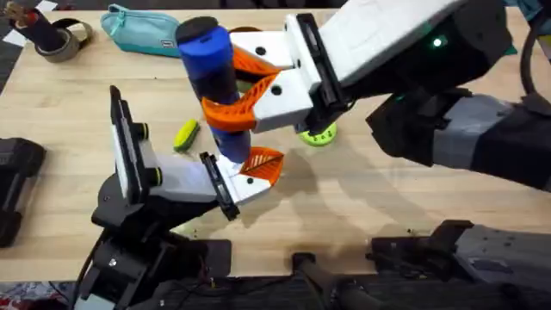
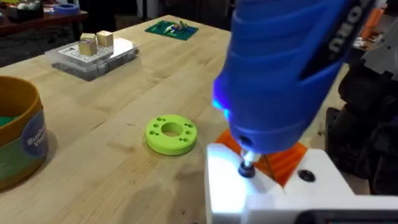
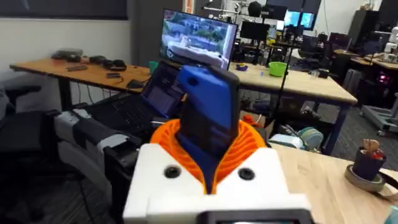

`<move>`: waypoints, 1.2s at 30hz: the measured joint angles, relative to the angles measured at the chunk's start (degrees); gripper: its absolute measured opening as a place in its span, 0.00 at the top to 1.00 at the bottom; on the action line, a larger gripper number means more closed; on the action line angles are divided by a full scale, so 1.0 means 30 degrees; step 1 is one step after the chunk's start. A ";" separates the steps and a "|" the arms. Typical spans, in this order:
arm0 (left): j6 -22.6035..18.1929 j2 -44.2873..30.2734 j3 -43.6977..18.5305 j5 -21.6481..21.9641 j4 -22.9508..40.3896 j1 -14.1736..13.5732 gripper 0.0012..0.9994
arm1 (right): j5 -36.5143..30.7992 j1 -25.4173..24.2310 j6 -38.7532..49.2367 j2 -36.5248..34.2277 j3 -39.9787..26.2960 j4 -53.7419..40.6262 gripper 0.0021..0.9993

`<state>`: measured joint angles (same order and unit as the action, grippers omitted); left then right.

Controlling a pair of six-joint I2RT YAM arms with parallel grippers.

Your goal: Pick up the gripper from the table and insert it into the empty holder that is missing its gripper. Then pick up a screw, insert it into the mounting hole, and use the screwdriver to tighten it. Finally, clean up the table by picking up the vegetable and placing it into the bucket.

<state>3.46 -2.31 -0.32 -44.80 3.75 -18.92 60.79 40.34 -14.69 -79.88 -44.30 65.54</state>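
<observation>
Blue screwdriver (image 1: 211, 77) stands near upright at mid-table, pinched in the right gripper (image 1: 250, 95), its tip seemingly seated on the screw (image 2: 247, 168) directly below, in the white base of the left gripper's finger.

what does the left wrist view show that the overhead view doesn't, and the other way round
Left wrist view alone: the screwdriver's metal tip pressed down onto a white part, a lit blue glow on its body, and a clear plastic box far back on the table.

Overhead alone: the right pincer clamped around the blue handle, the vegetable lying on the table, the teal pouch, and a tape roll.

Both: the screwdriver and the lime-green disc.
</observation>
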 joint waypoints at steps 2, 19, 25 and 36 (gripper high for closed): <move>0.0000 0.0000 0.0000 -0.0006 0.0000 0.0000 0.99 | 0.0147 0.0000 0.0057 0.0000 -0.0014 0.0015 0.97; 0.0001 -0.0022 0.0000 -0.0072 0.0015 0.0000 0.99 | 0.0548 0.0000 0.0355 0.0124 -0.0218 -0.0802 0.97; 0.0001 -0.0022 0.0000 -0.0080 0.0029 0.0000 0.99 | 0.0555 0.0000 0.0400 0.0146 -0.0277 -0.1177 0.97; 0.0001 -0.0124 0.0000 -0.0152 0.0029 0.0000 0.99 | 0.0621 0.0000 0.0574 0.0182 -0.0356 -0.1501 0.97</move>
<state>3.46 -2.68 -0.32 -45.25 3.84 -18.92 62.65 40.34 -12.97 -79.33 -45.36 61.04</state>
